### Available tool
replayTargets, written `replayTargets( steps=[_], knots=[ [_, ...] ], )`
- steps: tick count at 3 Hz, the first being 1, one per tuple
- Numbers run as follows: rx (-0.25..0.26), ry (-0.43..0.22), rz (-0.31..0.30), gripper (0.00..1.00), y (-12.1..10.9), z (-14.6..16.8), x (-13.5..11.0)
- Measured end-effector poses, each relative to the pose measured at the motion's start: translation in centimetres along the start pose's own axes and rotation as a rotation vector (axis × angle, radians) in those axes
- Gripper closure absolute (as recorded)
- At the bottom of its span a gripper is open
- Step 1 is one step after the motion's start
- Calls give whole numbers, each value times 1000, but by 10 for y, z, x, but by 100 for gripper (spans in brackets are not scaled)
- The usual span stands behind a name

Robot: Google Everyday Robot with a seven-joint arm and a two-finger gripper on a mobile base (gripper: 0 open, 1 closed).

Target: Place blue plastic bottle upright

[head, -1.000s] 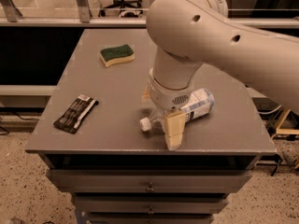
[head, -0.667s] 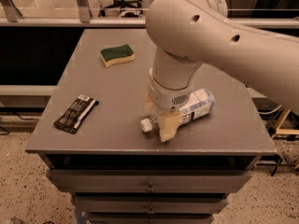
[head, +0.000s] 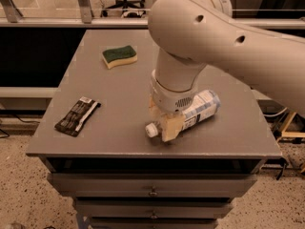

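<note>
While the bottle [head: 202,106] lies on its side at the lower right of the desk [head: 119,99], the tool [head: 161,126] sits down over its neck end, just right of centre in the frame. The bottle's white cap [head: 151,130] points toward the lower left, close to the front edge, and its labelled body runs up to the right. One tan finger [head: 171,126] stands in front of the bottle's shoulder and the other shows behind it, so the tool looks narrowed onto the bottle, though the wrist hides the actual contact. The thick pale arm [head: 219,37] comes in from the upper right and fills much of that side.

A green and yellow sponge [head: 119,56] rests at the upper left of the desk, well apart from the bottle. A dark flat packet [head: 77,116] lies near the left edge, angled. Below the top, drawers [head: 152,185] with small handles face the camera.
</note>
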State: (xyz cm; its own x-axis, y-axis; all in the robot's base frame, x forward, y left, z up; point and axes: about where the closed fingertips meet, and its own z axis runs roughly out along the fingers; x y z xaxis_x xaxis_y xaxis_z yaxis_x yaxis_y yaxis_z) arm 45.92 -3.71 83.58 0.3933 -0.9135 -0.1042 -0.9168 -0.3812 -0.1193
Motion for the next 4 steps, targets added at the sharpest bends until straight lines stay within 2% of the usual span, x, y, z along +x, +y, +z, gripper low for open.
replayTargets(
  steps=[1, 2, 3, 4],
  knots=[
    [60, -55, -23, 100, -4, -31, 6],
    [147, -142, -51, 100, -13, -83, 9],
    [228, -265, -75, 100, -23, -129, 12],
    [312, -453, -76, 100, -38, -155, 19]
  ],
)
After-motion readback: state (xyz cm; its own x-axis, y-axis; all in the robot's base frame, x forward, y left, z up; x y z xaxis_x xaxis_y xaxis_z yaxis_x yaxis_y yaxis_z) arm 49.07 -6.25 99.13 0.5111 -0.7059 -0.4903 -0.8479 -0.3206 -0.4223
